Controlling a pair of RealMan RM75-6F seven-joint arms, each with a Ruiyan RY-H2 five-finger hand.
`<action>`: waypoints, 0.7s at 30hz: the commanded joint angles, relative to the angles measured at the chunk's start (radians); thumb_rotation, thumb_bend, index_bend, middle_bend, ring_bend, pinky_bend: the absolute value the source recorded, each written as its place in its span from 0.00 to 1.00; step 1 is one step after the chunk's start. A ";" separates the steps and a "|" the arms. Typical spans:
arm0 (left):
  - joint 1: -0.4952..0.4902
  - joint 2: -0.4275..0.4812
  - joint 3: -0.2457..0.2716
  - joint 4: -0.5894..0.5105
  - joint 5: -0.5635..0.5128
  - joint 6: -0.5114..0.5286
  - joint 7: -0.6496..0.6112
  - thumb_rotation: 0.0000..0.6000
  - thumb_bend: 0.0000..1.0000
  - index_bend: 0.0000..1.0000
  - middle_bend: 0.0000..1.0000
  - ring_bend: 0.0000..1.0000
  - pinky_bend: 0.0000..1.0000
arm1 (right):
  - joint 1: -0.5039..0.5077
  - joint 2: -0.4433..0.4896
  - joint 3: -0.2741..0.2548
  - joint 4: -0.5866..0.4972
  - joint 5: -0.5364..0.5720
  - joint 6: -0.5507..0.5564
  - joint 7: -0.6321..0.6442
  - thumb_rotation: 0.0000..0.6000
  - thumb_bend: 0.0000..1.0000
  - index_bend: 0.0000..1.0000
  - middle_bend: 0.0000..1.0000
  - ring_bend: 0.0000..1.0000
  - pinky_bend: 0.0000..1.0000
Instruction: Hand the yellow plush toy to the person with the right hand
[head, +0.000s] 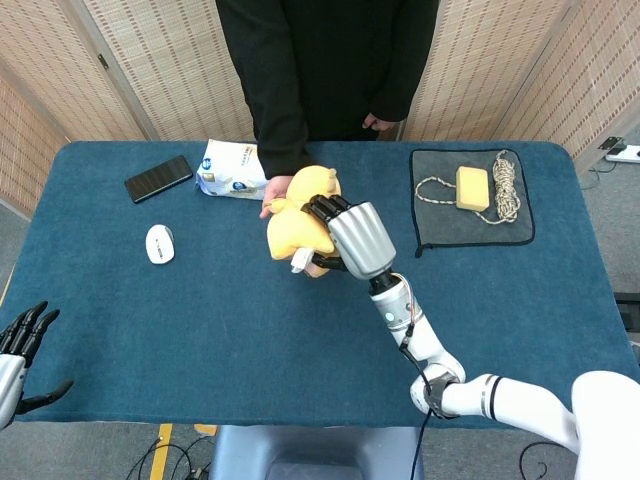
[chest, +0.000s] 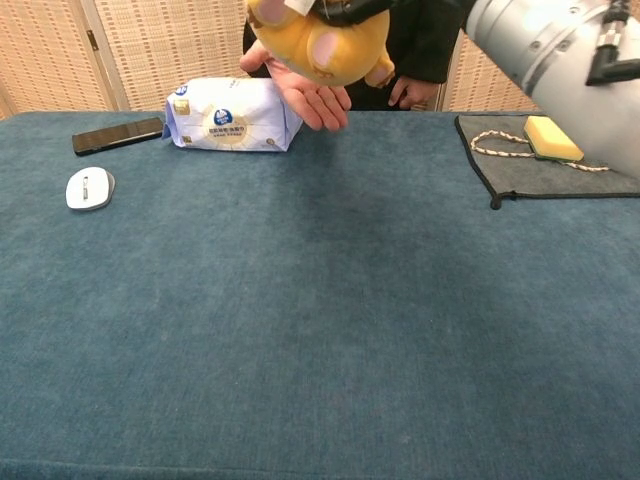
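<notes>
Toy held over the open palm
The right hand (head: 352, 238) grips the soft yellow plush toy (head: 297, 220); lower gently onto the person's palm (chest: 312, 98), then release.

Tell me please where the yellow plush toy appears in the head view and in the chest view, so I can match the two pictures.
Head view: the yellow plush toy is left of centre, held by the right hand, over the person's palm.
Chest view: the toy is at the top edge, centre, just above the palm.
Shared landmark: the white wipes packet, left of the toy in both.
</notes>
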 joint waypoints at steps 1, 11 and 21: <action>-0.002 0.004 -0.001 0.005 -0.004 -0.005 -0.013 1.00 0.22 0.00 0.00 0.00 0.18 | 0.057 -0.056 0.018 0.106 0.023 -0.025 -0.038 1.00 0.41 0.74 0.72 0.70 0.92; -0.008 0.007 -0.004 0.015 -0.016 -0.018 -0.033 1.00 0.22 0.00 0.00 0.00 0.18 | 0.114 -0.102 0.014 0.257 0.135 -0.125 -0.016 1.00 0.28 0.52 0.46 0.52 0.66; -0.014 -0.004 -0.001 0.017 -0.012 -0.029 -0.009 1.00 0.22 0.00 0.00 0.00 0.18 | 0.059 0.150 0.008 -0.097 0.312 -0.253 -0.135 1.00 0.10 0.00 0.00 0.00 0.13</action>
